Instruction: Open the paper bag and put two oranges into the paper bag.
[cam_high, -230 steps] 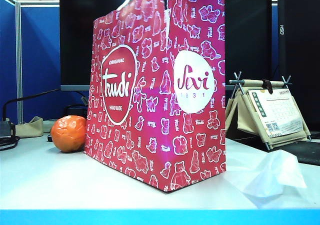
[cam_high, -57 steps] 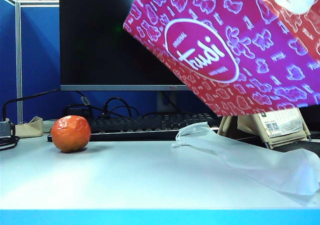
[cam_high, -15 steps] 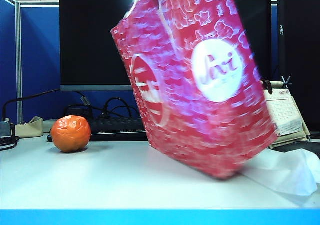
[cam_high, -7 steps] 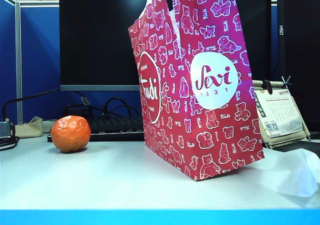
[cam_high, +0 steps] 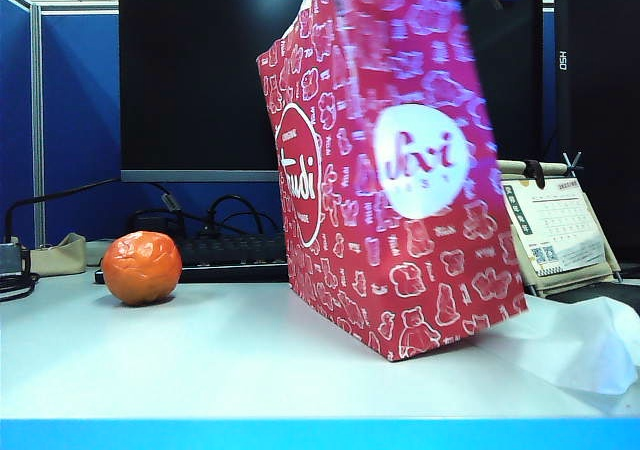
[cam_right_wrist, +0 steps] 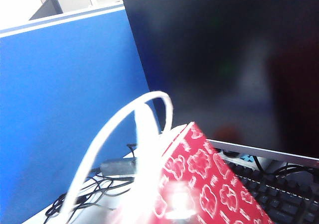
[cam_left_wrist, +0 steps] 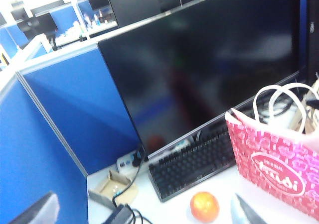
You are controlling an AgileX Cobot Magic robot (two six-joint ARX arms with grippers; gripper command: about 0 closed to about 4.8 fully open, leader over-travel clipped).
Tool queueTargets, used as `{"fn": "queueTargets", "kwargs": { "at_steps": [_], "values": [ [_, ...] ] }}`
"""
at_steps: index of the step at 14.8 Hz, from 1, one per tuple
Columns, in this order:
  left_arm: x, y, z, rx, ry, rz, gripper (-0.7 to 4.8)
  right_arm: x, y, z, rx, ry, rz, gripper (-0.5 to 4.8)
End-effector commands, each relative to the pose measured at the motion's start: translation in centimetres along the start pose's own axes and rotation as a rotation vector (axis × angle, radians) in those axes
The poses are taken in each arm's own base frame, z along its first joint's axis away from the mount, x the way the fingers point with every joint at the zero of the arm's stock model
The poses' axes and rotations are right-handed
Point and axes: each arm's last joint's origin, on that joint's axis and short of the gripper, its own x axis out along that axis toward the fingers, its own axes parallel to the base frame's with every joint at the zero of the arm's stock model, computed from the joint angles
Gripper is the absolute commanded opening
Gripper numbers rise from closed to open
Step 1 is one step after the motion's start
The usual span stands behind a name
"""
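One orange [cam_high: 141,267] is all that shows on the table [cam_high: 200,360], sitting well to the left of the paper bag [cam_high: 390,200]; the second one isn't visible anywhere, so maybe it's already inside, can't say. The bag stands on its base, leaning a bit, with the white tissue sheet [cam_high: 575,342] just beside its right bottom corner.

The left gripper [cam_left_wrist: 144,216] hangs high, well apart from everything, with its jaws spread wide and nothing in them. The wrist view looks down on the orange and the bag's white handles [cam_left_wrist: 276,102].

The right gripper sits up at the bag's rim, but its fingers don't show, so whether it's pinching the bag or letting go, I can't tell.

To do this well, I'd get the bag settled upright with its mouth gaping before going for the orange, then grab the fruit squarely across its middle since it rolls.
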Motion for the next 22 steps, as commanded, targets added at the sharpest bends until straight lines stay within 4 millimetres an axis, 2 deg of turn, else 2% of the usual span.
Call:
{"fn": "queueTargets", "kwargs": {
  "at_steps": [1, 3, 4, 8, 11, 14, 18, 19, 21, 22],
  "values": [
    [0.1, 0.0, 0.0, -0.001, 0.005, 0.02, 4.56, 0.0, 0.0, 0.0, -0.001, 0.003, -0.006, 1.96],
    [0.1, 0.0, 0.0, -0.001, 0.006, 0.02, 4.56, 0.1, 0.0, 0.2, -0.001, 0.004, -0.008, 2.58],
    [0.4, 0.0, -0.2, 0.001, 0.017, 0.017, 4.56, 0.1, 0.1, 0.9, -0.006, -0.01, -0.012, 2.67],
    [1.6, -0.4, -0.8, 0.007, 0.056, 0.004, 4.56, -0.8, 0.7, 3.5, -0.053, -0.08, -0.028, 2.67],
    [3.8, -0.9, -1.4, 0.006, 0.068, -0.014, 4.56, -2.3, -0.1, 4.5, -0.078, -0.065, -0.107, 2.67],
    [7.9, -2.1, -3.2, -0.007, 0.085, -0.065, 4.56, -4.0, 0.1, 6.5, -0.136, -0.131, -0.139, 2.67],
    [14.3, -4.2, -8.0, -0.004, 0.161, -0.03, 4.56, -7.2, 2.2, 11.6, -0.25, -0.181, -0.188, 2.67],
    [15.3, -4.6, -8.8, -0.002, 0.18, -0.035, 4.55, -7.6, 2.8, 12.4, -0.275, -0.181, -0.19, 2.67],
    [19.2, -5.7, -11.3, -0.008, 0.308, -0.066, 4.56, -8.6, 4.1, 13.9, -0.308, -0.191, -0.187, 2.67],
    [22.0, -5.9, -12.6, -0.008, 0.398, -0.068, 4.56, -9.3, 4.6, 14.4, -0.315, -0.207, -0.185, 2.67]
  ]
}}
